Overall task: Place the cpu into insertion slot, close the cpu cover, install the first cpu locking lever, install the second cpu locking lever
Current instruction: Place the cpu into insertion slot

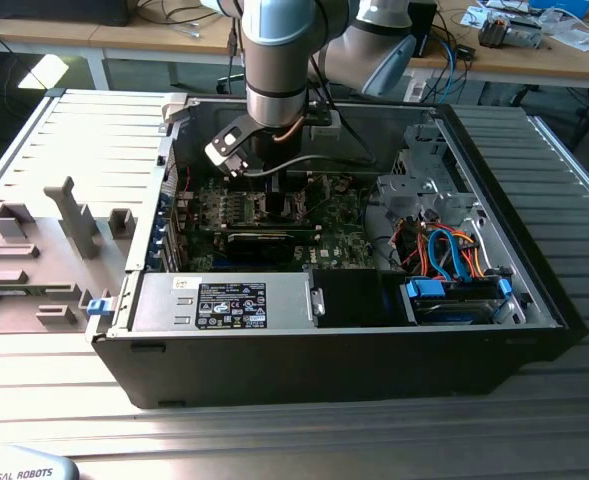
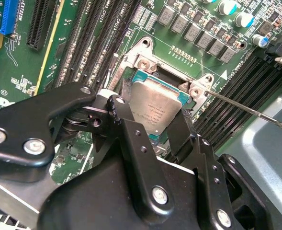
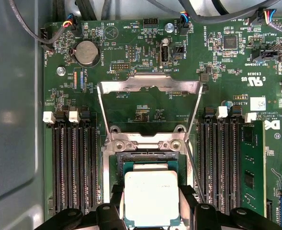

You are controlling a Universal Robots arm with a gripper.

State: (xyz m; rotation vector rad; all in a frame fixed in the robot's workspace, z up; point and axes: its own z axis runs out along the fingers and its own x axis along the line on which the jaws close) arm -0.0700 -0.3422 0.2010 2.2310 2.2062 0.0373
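In both wrist views the cpu (image 3: pixel 152 199) (image 2: pixel 155 105), a small square chip with a silvery top, sits between my gripper's (image 3: pixel 152 203) (image 2: pixel 152 122) black fingers (image 2: pixel 119 112), which are shut on two opposite edges of it. The chip is at the insertion slot (image 3: pixel 148 143) (image 2: pixel 143 60), level with or just above its silvery rim; I cannot tell if it is seated. The cpu cover (image 3: pixel 149 84) is swung open and stands up beyond the socket. A thin locking lever (image 2: pixel 246 109) sticks out free beside the socket. In the exterior view my gripper (image 1: pixel 277 190) reaches down into the open computer case.
Long black memory slots (image 3: pixel 73 163) flank the socket, with one memory stick (image 3: pixel 251 167) fitted. A coin battery (image 3: pixel 86 51) lies beyond the cover. The grey case wall (image 3: pixel 11 120) is close. The power supply (image 1: pixel 224 300), the drive cage with cables (image 1: pixel 444 250) and a black card (image 1: pixel 269 240) crowd the case.
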